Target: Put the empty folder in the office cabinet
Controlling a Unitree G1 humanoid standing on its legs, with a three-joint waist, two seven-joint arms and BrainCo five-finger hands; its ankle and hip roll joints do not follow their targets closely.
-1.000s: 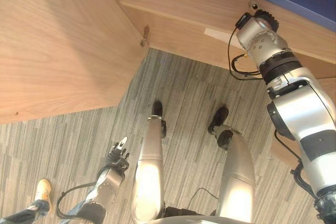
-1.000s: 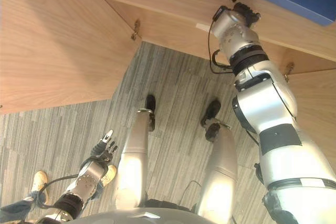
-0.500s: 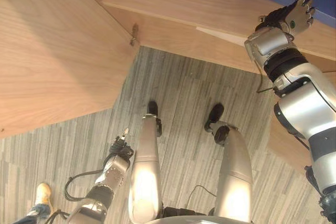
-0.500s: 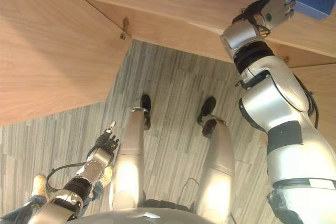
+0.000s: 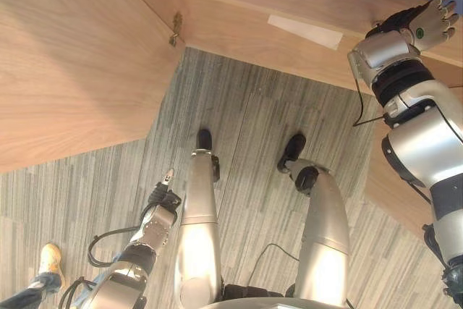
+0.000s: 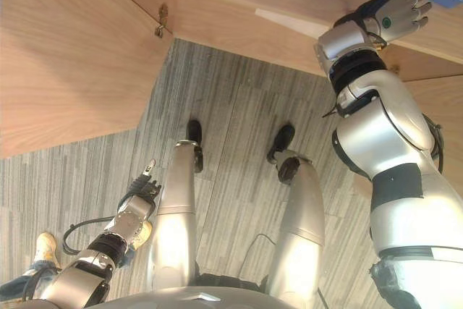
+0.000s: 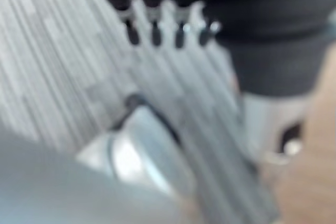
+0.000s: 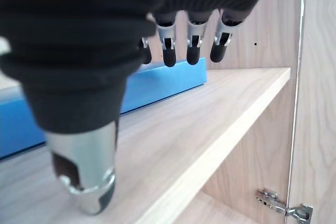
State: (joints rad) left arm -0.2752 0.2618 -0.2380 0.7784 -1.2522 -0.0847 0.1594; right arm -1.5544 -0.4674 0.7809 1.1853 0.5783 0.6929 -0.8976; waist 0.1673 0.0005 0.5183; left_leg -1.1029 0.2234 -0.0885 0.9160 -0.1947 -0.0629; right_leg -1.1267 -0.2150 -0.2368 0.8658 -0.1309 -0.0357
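The flat blue folder (image 8: 157,85) lies on the light wooden cabinet shelf (image 8: 210,124), so I think the main job is done. My right hand (image 6: 398,16) is above the shelf, fingers relaxed, holding nothing. My left hand (image 5: 165,195) hangs low over the grey striped carpet (image 5: 246,113), fingers straight. Maybe the wooden cabinet door (image 5: 65,63) needs closing.

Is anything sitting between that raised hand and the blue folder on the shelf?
Nothing visible does. The right hand hangs open just above the wooden shelf, its fingertips in front of the blue folder, which already lies flat on that shelf inside the cabinet. The left hand hangs by the floor.
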